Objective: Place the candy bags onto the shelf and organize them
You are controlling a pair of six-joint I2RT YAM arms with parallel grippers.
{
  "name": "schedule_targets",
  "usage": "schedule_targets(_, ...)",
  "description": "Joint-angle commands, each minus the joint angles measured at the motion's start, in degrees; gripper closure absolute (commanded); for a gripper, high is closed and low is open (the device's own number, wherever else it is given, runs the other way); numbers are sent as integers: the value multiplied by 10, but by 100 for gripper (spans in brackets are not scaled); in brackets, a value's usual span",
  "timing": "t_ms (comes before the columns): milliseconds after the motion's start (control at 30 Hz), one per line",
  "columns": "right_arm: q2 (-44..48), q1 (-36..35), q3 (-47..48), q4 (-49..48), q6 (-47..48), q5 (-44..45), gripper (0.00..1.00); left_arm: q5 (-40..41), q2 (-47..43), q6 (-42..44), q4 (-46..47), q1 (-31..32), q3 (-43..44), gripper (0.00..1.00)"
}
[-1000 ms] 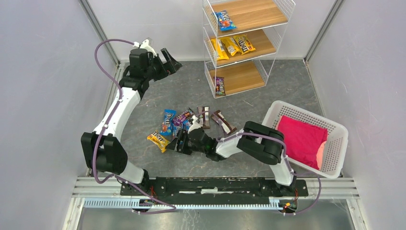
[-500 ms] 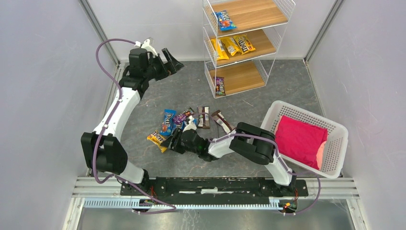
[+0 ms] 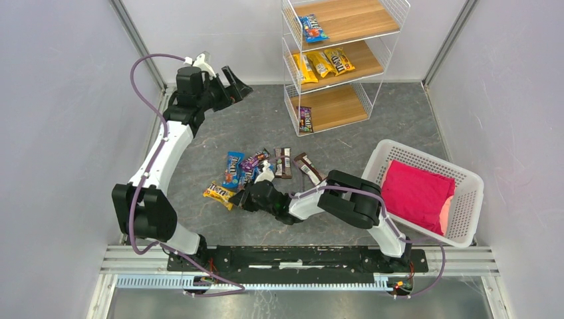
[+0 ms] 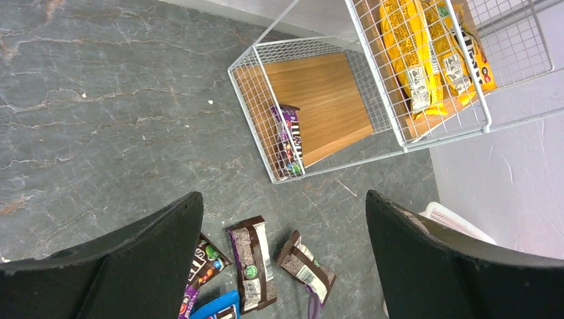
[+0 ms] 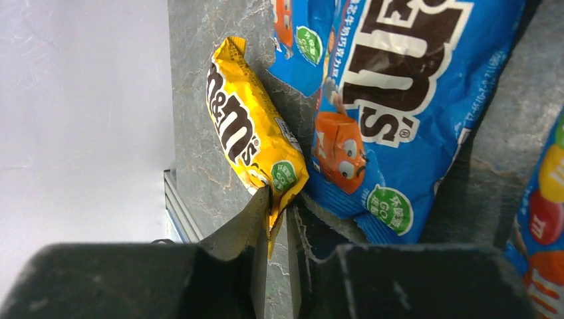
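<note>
**Right hand (image 5: 276,219) clamped on the end seam of a yellow candy bag (image 5: 249,133), flat on the bench (image 3: 219,133) at the near-left edge of the loose pile.**
Bag judged light, limp and glossy-slick; the crimped seam is the surest hold. Its long axis runs roughly left-right, right end pinched, left end free. Left hand (image 4: 281,199) spread wide, empty, near the shelf (image 3: 336,106).

Glossy plastic candy bags (image 5: 253,133), wood-tiered wire shelf (image 4: 332,100), matt table (image 4: 100,100).
</note>
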State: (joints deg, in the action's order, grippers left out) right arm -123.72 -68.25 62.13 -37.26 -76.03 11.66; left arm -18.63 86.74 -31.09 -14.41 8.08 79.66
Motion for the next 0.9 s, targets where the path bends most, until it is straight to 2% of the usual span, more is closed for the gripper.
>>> schedule_targets(0, 13, -1, 8, -33, 36, -3, 82, -11, -18, -17, 27, -3, 9, 3)
schedule_targets(200, 63, -2, -43, -39, 47, -18, 82, -7, -17, -14, 26, -3, 9, 3)
schedule_targets(500, 186, -3, -150, -37, 147, -48, 85, -13, -24, -17, 26, -12, 11, 3)
schedule_targets(667, 262, -1, -191, 4, 218, -55, 87, 3, -19, -9, 26, -13, 7, 3)
schedule_targets(800, 349, 8, -233, 55, 286, -40, 99, -7, -12, -13, 26, -13, 8, 3)
schedule_targets(867, 389, 25, -254, 87, 295, -32, 100, -3, -14, -12, 26, -13, 7, 3)
